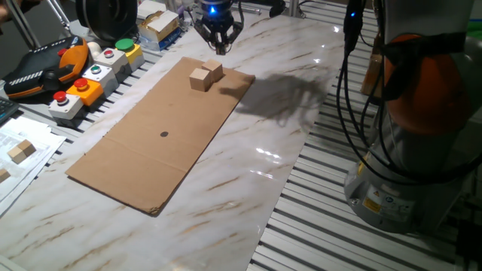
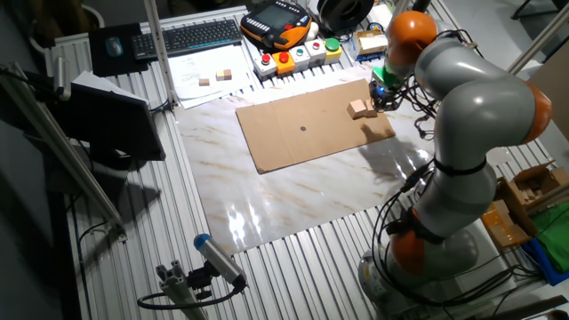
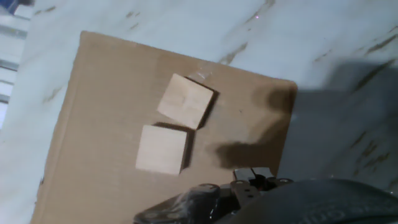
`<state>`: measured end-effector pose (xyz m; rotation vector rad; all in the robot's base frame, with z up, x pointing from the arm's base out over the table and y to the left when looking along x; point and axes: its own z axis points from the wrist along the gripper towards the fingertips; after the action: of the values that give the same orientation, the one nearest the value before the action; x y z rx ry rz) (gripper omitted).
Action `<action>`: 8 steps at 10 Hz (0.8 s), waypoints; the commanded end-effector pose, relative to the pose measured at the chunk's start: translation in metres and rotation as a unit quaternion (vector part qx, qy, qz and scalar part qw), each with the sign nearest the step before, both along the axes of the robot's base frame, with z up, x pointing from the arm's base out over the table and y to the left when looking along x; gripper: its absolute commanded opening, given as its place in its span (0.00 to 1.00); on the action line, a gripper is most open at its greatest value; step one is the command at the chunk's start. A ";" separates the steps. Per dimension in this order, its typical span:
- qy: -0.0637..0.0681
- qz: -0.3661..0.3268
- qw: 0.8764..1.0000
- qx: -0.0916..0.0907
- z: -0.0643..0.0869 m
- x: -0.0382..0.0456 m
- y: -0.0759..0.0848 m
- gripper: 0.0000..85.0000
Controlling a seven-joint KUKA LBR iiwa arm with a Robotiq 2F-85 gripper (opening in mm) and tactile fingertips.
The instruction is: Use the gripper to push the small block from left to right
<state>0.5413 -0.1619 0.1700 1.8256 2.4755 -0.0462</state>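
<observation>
— Where's the small block?

— There are two small wooden blocks (image 1: 205,75) on the cardboard sheet (image 1: 151,143), touching at a corner, close to the sheet's far end. They sit below the gripper (image 1: 218,47) and a little to one side of its fingertips, not touching them.

— Which one is closer to the fingers?

— In the hand view both blocks (image 3: 174,124) lie just ahead of the fingers, with the claw's dark shadow on the cardboard beside them.

— And the fingers?

— Drawn narrow to a point, holding nothing, hanging above the sheet's edge with the blue light glowing over them.

— Farther out?

— Marble tabletop (image 1: 248,196) around the cardboard, a dark dot (image 1: 164,135) mid-sheet, and button boxes (image 1: 94,79) well away at the table's edge.
</observation>
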 end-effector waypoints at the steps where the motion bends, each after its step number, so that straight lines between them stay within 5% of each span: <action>1: 0.000 0.000 1.000 0.004 -0.002 0.0007 -0.003 0.01; 5: 0.027 -0.010 1.000 0.013 -0.006 0.0026 -0.018 0.01; 7: -0.001 -0.040 0.999 0.025 -0.007 0.0023 -0.022 0.01; 8: 0.005 -0.038 0.999 0.018 -0.010 0.0033 -0.025 0.01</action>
<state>0.5447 -0.1869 0.1596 1.9360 2.4264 -0.0122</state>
